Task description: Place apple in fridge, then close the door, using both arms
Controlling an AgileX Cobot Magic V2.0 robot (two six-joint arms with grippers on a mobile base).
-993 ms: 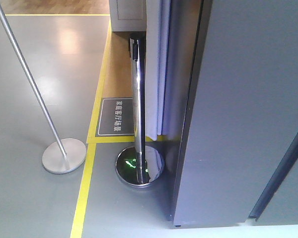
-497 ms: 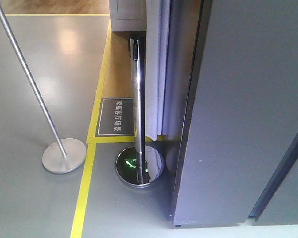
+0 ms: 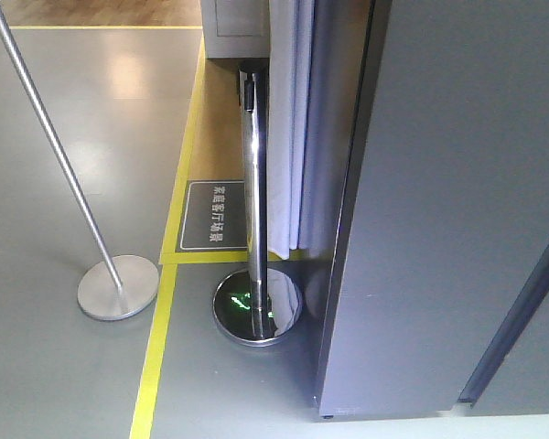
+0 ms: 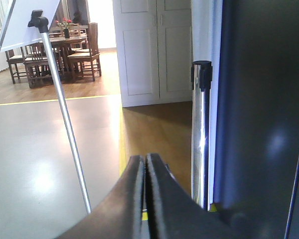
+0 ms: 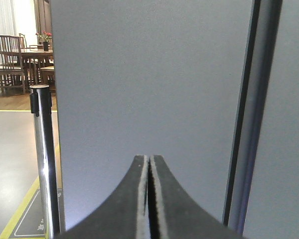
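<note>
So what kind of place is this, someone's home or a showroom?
Probably a staged demo home rather than a real one: yellow floor tape, a chrome barrier post and a floor sign surround it, with a dining table beyond.

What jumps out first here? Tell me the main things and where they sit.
The fridge fills the right of the front view, a tall dark grey slab. Just left of it stands a chrome post on a round shiny base, with a thinner matte pole leaning further left on the grey floor. In the wrist views, both the left gripper and the right gripper are shut and empty; no apple shows.
</note>
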